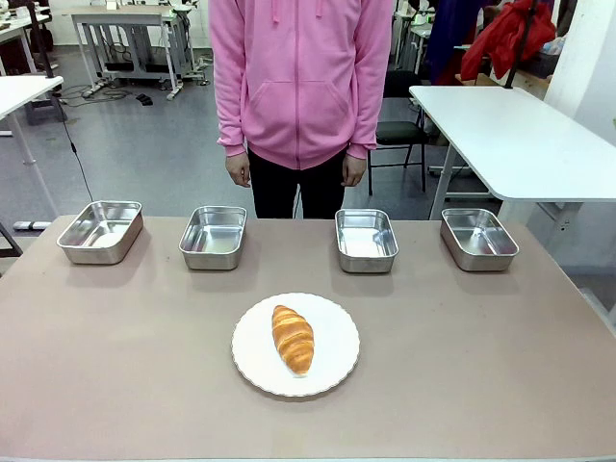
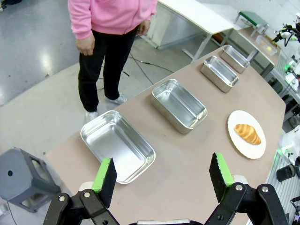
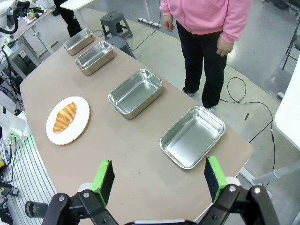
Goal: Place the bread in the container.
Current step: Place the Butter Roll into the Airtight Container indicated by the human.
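Fingers spread wide and empty on the left gripper (image 2: 163,177) and right gripper (image 3: 159,176), both up off the table (image 1: 481,366); the bread (image 1: 293,338) lies on the near plate (image 1: 337,358), four pans (image 1: 211,260) stand far. I'd pinch its thick middle gently.

The bread (image 1: 293,339) has a glossy, ridged crust, and I read the plate (image 1: 337,358) as smooth white (ceramic or plastic, I can't tell). The pans (image 1: 213,238) are shiny bare metal, the table (image 1: 481,346) matt, the hoodie (image 1: 300,77) soft cloth.
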{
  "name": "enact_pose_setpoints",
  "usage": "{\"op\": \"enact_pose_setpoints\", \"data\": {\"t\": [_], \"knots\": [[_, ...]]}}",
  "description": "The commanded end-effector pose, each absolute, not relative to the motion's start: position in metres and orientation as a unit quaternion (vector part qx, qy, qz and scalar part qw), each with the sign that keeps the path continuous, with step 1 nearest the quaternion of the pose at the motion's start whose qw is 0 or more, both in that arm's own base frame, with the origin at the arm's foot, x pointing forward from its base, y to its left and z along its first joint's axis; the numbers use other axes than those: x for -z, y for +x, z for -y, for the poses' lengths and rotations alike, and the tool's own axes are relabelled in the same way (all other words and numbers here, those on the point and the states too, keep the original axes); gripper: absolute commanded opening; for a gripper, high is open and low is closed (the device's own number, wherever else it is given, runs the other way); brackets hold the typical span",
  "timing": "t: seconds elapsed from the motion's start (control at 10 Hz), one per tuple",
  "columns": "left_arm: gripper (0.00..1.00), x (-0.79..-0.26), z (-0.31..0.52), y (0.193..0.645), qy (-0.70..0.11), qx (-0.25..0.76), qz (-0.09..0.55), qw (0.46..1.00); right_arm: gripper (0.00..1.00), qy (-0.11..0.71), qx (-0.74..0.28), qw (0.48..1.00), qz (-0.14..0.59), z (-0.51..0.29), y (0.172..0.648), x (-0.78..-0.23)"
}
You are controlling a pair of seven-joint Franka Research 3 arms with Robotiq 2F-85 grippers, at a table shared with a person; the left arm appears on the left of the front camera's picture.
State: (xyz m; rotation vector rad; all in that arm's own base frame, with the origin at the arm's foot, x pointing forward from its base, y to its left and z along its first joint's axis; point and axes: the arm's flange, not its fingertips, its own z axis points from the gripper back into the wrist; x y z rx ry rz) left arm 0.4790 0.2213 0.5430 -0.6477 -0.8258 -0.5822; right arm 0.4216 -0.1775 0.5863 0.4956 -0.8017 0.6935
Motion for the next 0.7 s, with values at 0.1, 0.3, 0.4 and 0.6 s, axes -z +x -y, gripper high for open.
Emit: {"op": "enact_pose_setpoints", "data": {"t": [0.1,0.3,0.4,0.6], "knots": [[1.0,-0.5443,-0.2216,0.4778,-0.309,0.277,0.393,0.82,1.0,0.235,-0.329,0.832,0.38,0.1759,0.4214,-0.588],[1.0,-0.5443,-0.2216,0.4778,-0.309,0.277,0.393,0.82,1.0,0.235,-0.329,0.832,0.38,0.1759,0.4214,-0.588],[1.0,-0.5443,-0.2216,0.4778,-0.309,0.277,0.393,0.82,1.0,0.235,-0.329,0.832,0.38,0.1759,0.4214,-0.588],[1.0,-0.5443,-0.2216,0.4778,-0.309,0.277,0.393,0.82,1.0,0.235,-0.329,0.832,0.38,0.1759,0.4214,-0.588]]}}
